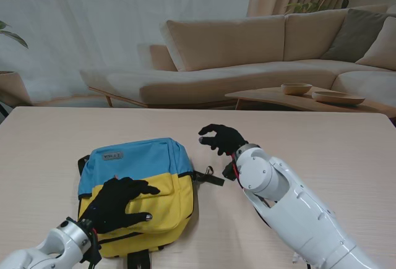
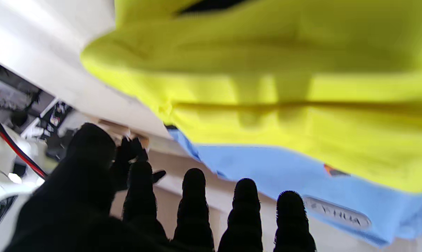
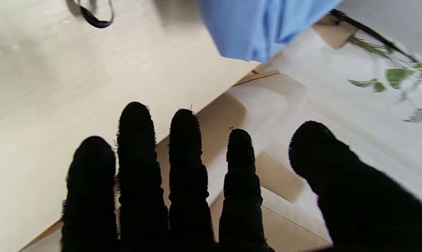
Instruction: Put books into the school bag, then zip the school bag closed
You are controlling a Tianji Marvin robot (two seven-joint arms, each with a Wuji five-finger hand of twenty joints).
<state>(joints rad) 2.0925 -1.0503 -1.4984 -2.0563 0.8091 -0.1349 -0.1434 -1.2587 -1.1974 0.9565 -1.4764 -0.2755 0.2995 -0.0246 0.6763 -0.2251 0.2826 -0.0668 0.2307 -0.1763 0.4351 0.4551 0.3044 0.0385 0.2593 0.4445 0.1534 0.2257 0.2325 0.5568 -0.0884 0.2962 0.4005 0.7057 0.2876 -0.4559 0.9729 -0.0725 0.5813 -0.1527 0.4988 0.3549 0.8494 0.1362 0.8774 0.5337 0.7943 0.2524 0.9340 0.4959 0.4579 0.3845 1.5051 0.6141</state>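
Observation:
A blue and yellow school bag (image 1: 139,182) lies flat on the table, left of the middle, its blue part farther from me. My black-gloved left hand (image 1: 120,202) hovers spread above the yellow front pocket (image 2: 284,80), fingers apart, holding nothing. My right hand (image 1: 221,138) hovers to the right of the bag's far corner, its fingers curled loosely with nothing between them. The right wrist view shows its fingers (image 3: 184,168) apart over the table edge, with the bag's blue corner (image 3: 260,28) beyond them. No books are in sight.
A black strap (image 1: 208,178) sticks out from the bag's right side toward my right forearm (image 1: 291,201). The pale wooden table (image 1: 322,139) stretches to the right. A sofa (image 1: 260,52) and a low table with bowls (image 1: 297,88) stand beyond it.

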